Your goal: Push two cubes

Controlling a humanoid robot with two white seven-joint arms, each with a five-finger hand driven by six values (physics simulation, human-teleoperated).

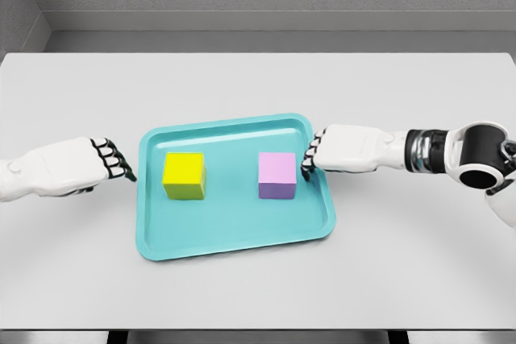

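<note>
A yellow cube (185,176) sits on the left half of a teal tray (234,235), and a pink cube (277,176) sits on the right half. My left hand (121,164) lies on the table just outside the tray's left rim, fingers curled, a short gap from the yellow cube. My right hand (310,159) reaches over the tray's right rim, its curled fingertips close to the pink cube's right face; contact cannot be made out. Neither hand holds anything.
The tray lies mid-table on a plain white table (258,86). A grey wall runs behind the table's far edge, and the table's front edge shows along the bottom of the view.
</note>
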